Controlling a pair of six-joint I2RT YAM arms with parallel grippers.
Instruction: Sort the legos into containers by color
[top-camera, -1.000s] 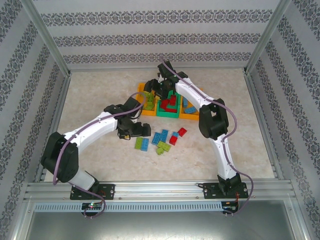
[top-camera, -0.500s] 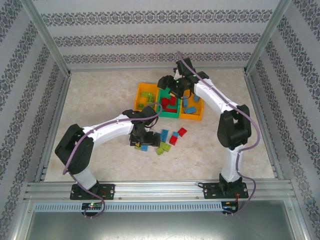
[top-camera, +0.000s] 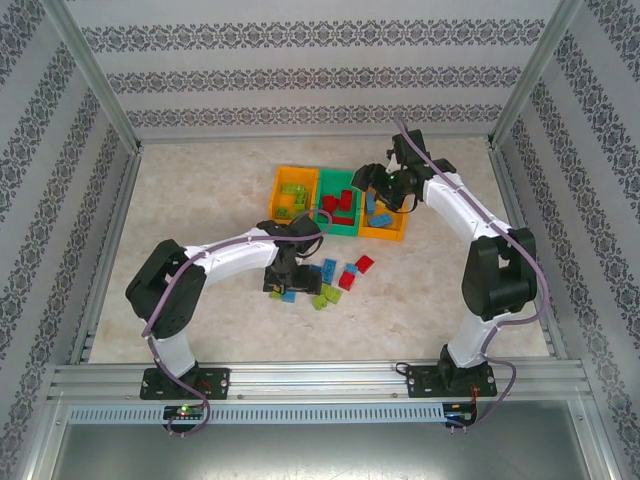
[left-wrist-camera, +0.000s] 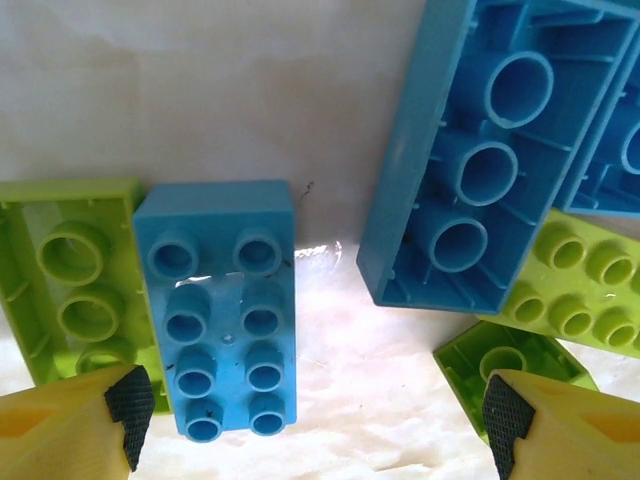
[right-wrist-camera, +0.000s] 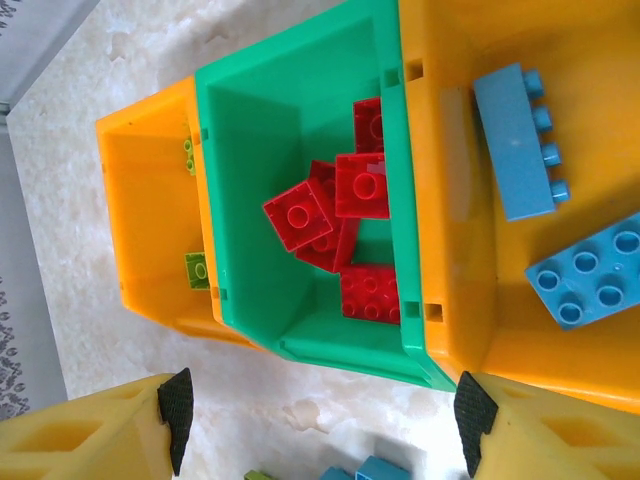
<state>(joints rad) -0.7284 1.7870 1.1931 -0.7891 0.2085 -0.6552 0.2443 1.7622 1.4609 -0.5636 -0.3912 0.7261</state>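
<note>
The unsorted legos (top-camera: 325, 282) lie in a loose cluster on the table (top-camera: 200, 200), just in front of the bins. They are blue, lime and two red, some studs up and some flipped over. The three bins stand in a row, side by side and touching. We see lime bricks (right-wrist-camera: 197, 270) in the left orange bin (top-camera: 277, 195), red bricks (right-wrist-camera: 345, 230) piled in the green bin (top-camera: 338, 230) in the middle, and blue bricks (right-wrist-camera: 515, 140) in the right orange bin (top-camera: 385, 236).

Our left gripper (top-camera: 283, 280) is low at the left edge of the cluster. In its wrist view a blue brick (left-wrist-camera: 222, 310) lies studs up between the fingers (left-wrist-camera: 125, 405), closer to the one on the left of that view. An upturned lime brick (left-wrist-camera: 70, 280) lies against the blue brick's side. The jaws are spread wide and grasp nothing; we cannot tell whether a pad touches the brick. A bigger upturned blue brick (left-wrist-camera: 470, 170) lies just beyond, apart from the first.

Our right gripper (top-camera: 372, 190) hangs above the far end of the bins, about where the green bin meets the right orange one. Its jaws are apart and empty, and its wrist view looks down into all three bins.
</note>
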